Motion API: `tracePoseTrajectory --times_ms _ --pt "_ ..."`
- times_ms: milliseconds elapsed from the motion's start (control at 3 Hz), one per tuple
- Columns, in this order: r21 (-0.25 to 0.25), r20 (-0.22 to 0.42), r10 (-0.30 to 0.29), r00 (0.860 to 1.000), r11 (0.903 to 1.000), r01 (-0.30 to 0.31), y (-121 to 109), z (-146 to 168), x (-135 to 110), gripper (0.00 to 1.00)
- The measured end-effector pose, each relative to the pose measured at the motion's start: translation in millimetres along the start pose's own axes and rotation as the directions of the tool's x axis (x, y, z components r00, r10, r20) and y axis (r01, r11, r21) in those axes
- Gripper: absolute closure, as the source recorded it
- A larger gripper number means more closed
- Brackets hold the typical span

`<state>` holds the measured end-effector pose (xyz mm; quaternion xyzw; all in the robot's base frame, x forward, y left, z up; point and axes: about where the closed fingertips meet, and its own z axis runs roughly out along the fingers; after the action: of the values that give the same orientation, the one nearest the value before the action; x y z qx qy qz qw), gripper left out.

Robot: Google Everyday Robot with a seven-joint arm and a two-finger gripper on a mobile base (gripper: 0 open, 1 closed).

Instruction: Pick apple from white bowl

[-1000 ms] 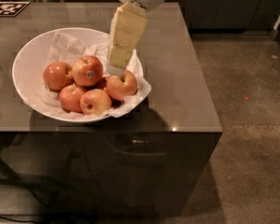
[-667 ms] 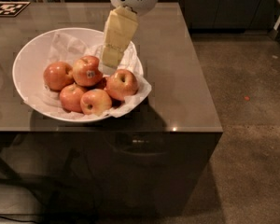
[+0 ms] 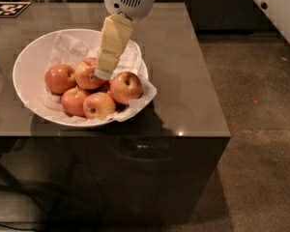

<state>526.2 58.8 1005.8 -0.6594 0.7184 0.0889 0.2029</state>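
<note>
Though its grip is unreadable, the cream tool [image 3: 104, 73] hangs above the round white bowl [image 3: 28, 64], stickered red-orange apple [image 3: 85, 71] beside its tip

A glossy grey-brown table [image 3: 183, 76] carries 1 white bowl [image 3: 26, 64] near its front left and 1 black-and-white marker card [image 3: 7, 8] at its far left corner, my gripper [image 3: 102, 73] hanging low over the bowl.

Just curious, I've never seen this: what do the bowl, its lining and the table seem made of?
The white bowl looks smooth and matte, perhaps ceramic or plastic. Its lining is creased like paper. The table is glossy, glass-like, reflecting light. The gripper, pale and plastic-looking, hangs over the stickered apple.
</note>
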Motion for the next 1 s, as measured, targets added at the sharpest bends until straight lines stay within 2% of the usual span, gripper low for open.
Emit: tracePoseTrajectory --times_ms 333,1000 --pt "-0.018 0.024 0.003 1.000 0.9998 -0.003 -2.9 10.3 1.2 0.00" --pt "-0.066 0.012 0.034 0.999 0.9973 -0.033 -18.5 56.3 -4.5 0.00"
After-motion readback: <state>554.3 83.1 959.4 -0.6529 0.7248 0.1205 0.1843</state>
